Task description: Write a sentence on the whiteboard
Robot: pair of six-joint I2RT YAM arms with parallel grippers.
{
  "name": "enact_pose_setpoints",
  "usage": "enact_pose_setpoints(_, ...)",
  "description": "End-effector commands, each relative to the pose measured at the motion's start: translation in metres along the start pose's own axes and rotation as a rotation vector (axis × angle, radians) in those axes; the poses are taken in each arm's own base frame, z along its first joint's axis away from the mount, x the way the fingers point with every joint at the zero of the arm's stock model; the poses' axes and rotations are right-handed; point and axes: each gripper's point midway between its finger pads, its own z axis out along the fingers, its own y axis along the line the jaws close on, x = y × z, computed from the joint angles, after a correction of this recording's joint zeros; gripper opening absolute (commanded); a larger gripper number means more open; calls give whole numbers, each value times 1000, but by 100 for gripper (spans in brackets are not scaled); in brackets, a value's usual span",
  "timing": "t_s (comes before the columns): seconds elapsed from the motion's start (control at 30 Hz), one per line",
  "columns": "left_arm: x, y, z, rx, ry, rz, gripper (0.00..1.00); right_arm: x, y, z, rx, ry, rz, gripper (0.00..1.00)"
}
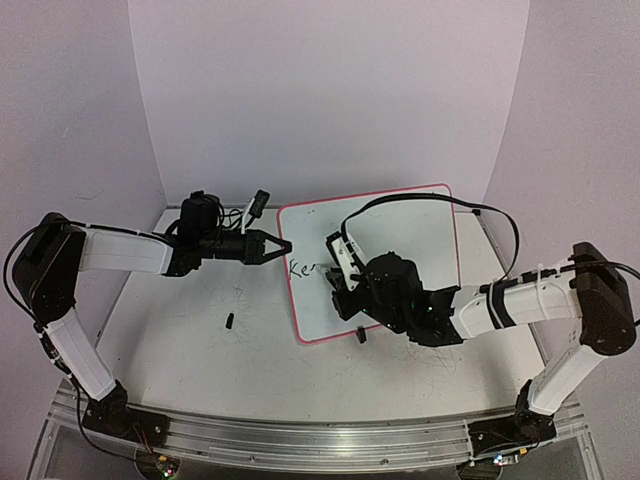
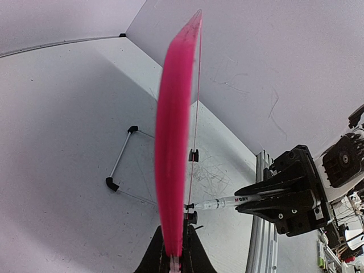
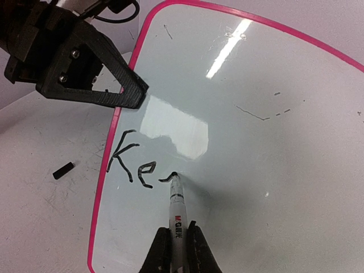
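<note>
At left, black left gripper (image 1: pixel 282 245) clenched on pink left rim of flat white rounded-corner whiteboard (image 1: pixel 410 225); small black cap (image 1: pixel 229 321) loose on scuffed grey-white tabletop (image 1: pixel 180 345). Black handwritten sentence (image 3: pixel 132 165) reads "Ke", hugging that edge, bare board rightward. Black right gripper (image 3: pixel 177 250) grasping white marker pen (image 3: pixel 177 205), tip on board

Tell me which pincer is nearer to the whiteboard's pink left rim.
Left. The left pincer is clamped shut on that rim of the whiteboard, beside the written letters. The right pincer sits inward over the white surface, gripping the marker, clear of the rim.
</note>
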Motion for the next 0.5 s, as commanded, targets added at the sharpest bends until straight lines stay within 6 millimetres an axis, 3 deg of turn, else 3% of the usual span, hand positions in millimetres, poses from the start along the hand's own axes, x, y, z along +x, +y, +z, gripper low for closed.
enact_pose_setpoints(0.0,-20,-15,-5,31,-50,81,8,-23,-10,4,39,-59,41,0)
enact_pose_setpoints(0.47,-20,-16,-6,31,-52,83,8,-16,2,6,-24,-41,20,0)
